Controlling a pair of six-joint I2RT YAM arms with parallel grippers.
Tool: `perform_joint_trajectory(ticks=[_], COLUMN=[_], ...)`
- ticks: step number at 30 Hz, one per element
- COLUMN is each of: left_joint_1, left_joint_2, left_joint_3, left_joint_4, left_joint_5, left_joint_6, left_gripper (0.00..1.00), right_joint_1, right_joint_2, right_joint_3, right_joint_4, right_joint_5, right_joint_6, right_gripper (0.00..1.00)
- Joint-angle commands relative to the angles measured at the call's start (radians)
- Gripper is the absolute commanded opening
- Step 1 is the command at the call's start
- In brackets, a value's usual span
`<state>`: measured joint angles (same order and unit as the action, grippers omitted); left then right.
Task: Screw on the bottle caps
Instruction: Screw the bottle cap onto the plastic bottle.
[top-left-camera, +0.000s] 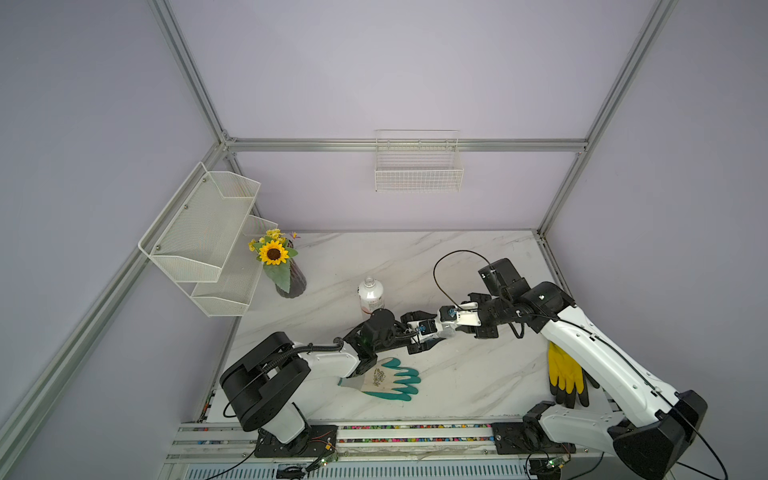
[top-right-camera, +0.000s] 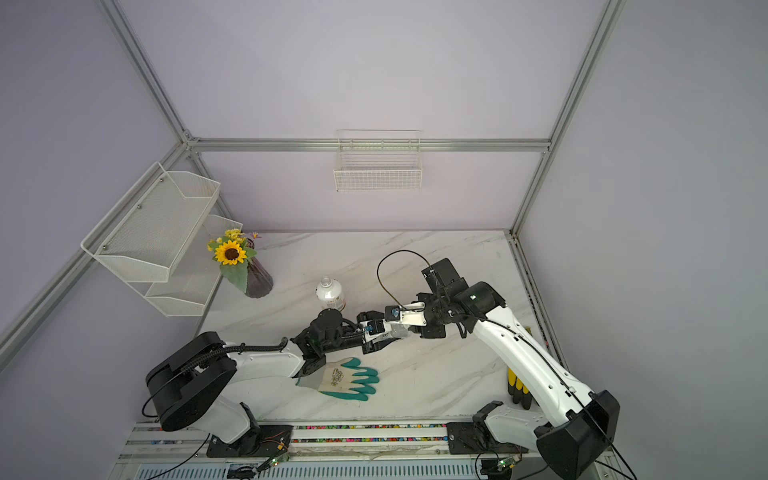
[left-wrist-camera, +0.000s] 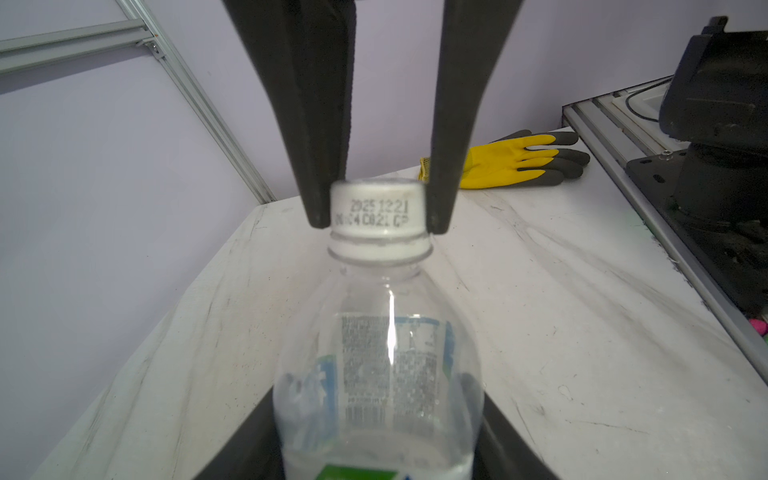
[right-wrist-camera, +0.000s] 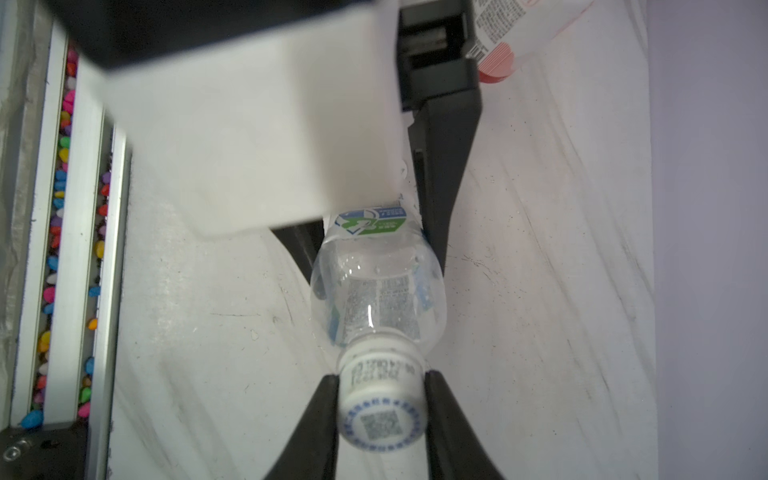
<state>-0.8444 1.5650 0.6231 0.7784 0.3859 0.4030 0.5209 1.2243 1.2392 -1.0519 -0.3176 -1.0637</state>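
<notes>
My left gripper (left-wrist-camera: 378, 440) is shut on the body of a clear bottle (left-wrist-camera: 386, 353) with a blue-and-white label, holding it tilted above the table's middle. A white bottle cap (left-wrist-camera: 378, 212) with dark print sits on its neck. My right gripper (right-wrist-camera: 381, 386) is shut on that cap (right-wrist-camera: 380, 399), one finger against each side. In both top views the two grippers meet nose to nose, left (top-left-camera: 428, 332) and right (top-left-camera: 451, 322). The other bottle (top-left-camera: 370, 293), white-wrapped with a red band, stands upright just behind the left arm.
A dark vase with a sunflower (top-left-camera: 291, 278) stands at the back left below a white mesh shelf (top-left-camera: 203, 232). A teal glove (top-left-camera: 386, 380) lies near the front, and a yellow glove (top-left-camera: 563, 374) lies under the right arm. A wire basket (top-left-camera: 417, 166) hangs on the back wall.
</notes>
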Motion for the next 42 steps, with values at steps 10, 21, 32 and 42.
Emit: perform_joint_trajectory(ticks=[10, 21, 32, 42], left_joint_1=[-0.115, -0.133, -0.003, 0.028], left_joint_2=[0.016, 0.121, 0.052, 0.042], left_joint_3=[-0.026, -0.004, -0.016, -0.008], left_joint_4=[0.275, 0.401, 0.21, 0.173], left_joint_5=[-0.341, -0.385, -0.079, 0.062], left_joint_6=[0.089, 0.105, 0.016, -0.007], left_gripper=[0.58, 0.59, 0.58, 0.58], right_joint_1=[-0.032, -0.033, -0.033, -0.033], right_joint_2=[-0.117, -0.307, -0.354, -0.143], right_joint_3=[-0.09, -0.233, -0.144, -0.031], right_joint_4=[0.417, 0.536, 0.257, 0.04], right_joint_5=[-0.003, 0.079, 0.021, 0.087], right_joint_6=[1.521, 1.734, 0.29, -0.121], right_gripper=[0.11, 0.49, 0.62, 0.55])
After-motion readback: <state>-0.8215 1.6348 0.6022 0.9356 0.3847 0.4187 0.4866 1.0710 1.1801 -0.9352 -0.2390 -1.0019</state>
